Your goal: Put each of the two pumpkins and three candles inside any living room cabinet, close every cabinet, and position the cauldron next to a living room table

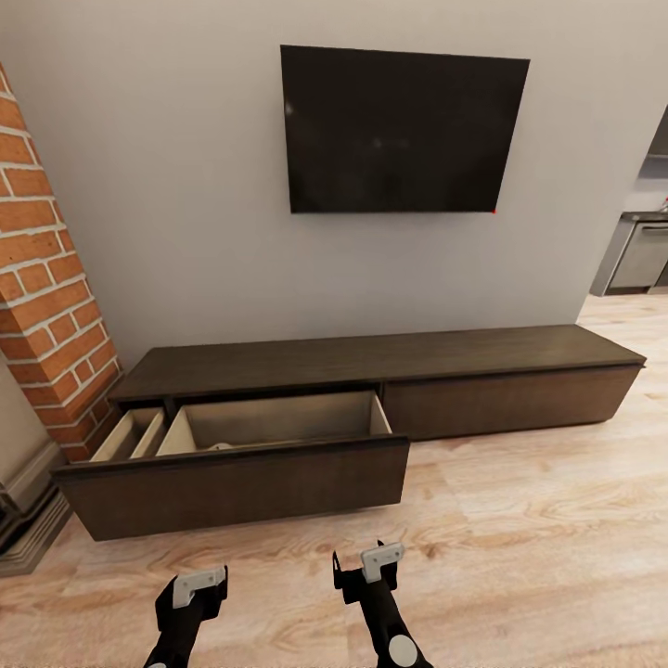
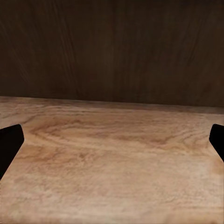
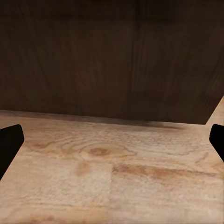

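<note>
The long, low dark-brown cabinet (image 1: 371, 357) runs along the grey wall. Its wide left drawer (image 1: 241, 482) is pulled out, showing a pale wood interior with dividers. A small pale shape (image 1: 219, 447) peeks over the drawer front, too small to identify. My left gripper (image 1: 190, 603) and right gripper (image 1: 369, 571) hover low over the wood floor just in front of that drawer. Both wrist views face the dark drawer front (image 2: 112, 46) (image 3: 112, 56) up close. The left gripper (image 2: 112, 144) and right gripper (image 3: 112, 144) are open, fingertips wide apart with nothing between them.
A brick fireplace (image 1: 46, 306) stands at the left, close to the drawer's end. A black TV (image 1: 399, 130) hangs on the wall above the cabinet. A doorway to a kitchen with an appliance (image 1: 645, 255) opens at the right. Wood floor (image 1: 538, 520) stretches right.
</note>
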`<state>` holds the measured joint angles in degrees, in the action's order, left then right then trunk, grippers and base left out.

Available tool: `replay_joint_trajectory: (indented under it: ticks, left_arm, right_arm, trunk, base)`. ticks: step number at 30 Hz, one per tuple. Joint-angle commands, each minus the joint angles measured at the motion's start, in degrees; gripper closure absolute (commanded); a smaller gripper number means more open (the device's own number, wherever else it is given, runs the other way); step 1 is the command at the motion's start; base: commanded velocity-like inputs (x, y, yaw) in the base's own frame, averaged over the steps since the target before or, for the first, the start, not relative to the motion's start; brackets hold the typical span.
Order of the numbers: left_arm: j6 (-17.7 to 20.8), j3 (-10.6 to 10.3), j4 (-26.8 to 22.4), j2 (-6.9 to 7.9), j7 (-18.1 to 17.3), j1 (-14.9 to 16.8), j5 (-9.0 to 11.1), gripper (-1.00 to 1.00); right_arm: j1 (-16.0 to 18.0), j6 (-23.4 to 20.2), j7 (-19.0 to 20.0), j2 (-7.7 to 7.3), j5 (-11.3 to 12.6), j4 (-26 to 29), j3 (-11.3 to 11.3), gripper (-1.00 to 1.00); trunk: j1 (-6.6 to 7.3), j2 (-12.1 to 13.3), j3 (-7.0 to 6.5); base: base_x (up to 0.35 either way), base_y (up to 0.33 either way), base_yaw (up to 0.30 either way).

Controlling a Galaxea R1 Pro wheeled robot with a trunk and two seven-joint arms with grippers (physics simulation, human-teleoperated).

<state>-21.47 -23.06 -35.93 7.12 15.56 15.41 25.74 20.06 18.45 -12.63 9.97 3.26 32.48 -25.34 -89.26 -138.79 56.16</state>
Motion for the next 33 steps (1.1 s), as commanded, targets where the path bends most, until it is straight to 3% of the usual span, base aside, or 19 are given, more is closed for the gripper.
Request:
replay_joint_trajectory:
  ticks: [1, 9, 33]
  left_arm:
    - [-0.26, -0.49, -0.03, 0.08, 0.51, 0.06, 0.36, -1.0]
    - [-0.16, -0.57, 0.21, 0.06, 1.06, 0.06, 0.31, -1.0]
    - [-0.04, -0.67, -0.01, 0.08, 1.07, 0.06, 0.36, -1.0]
  right_arm:
    - [0.06, 0.19, -0.47, -0.04, 0.34, -0.05, -0.41, -1.0]
    - [0.06, 0.19, -0.47, -0.04, 0.34, -0.05, -0.41, -1.0]
    - [0.06, 0.19, -0.45, 0.0, 0.34, -0.05, -0.41, -1.0]
  trunk:
    - [0.01, -0.02, 0.05]
    - [0.01, -0.02, 0.05]
    - [0.01, -0.02, 0.05]
  base:
    - [0.0, 0.0, 0.0]
    - [0.093, 0.0, 0.0]
    - [0.284, 0.0, 0.0]
